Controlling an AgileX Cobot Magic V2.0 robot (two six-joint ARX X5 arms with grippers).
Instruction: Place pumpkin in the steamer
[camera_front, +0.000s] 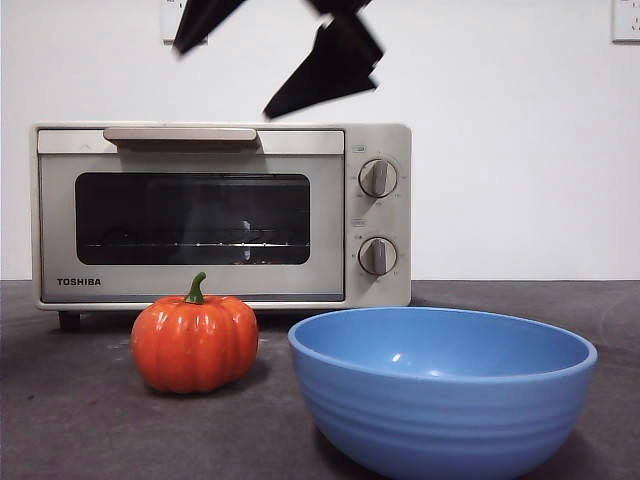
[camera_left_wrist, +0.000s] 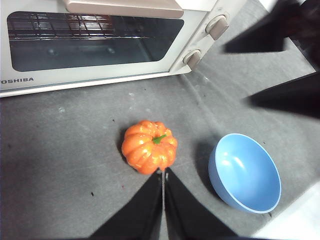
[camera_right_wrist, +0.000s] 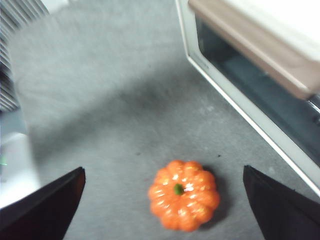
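Note:
The orange pumpkin (camera_front: 195, 345) with a green stem stands on the dark table in front of the cream-white steamer (camera_front: 200, 290), whose door is shut. My left gripper (camera_left_wrist: 163, 172) is shut and empty, held above the table just on the near side of the pumpkin (camera_left_wrist: 149, 152). My right gripper (camera_right_wrist: 163, 169) is wide open and empty, high above the pumpkin (camera_right_wrist: 183, 201), with the steamer (camera_right_wrist: 240, 105) to one side. In the left wrist view the right gripper (camera_left_wrist: 237, 74) shows beside the steamer's knobs. In the front view dark gripper parts (camera_front: 325, 65) hang above the steamer.
A wide blue bowl (camera_front: 440, 400) stands empty on the table to the right of the pumpkin, near the front edge; it also shows in the left wrist view (camera_left_wrist: 245, 172). A white wall stands behind the steamer.

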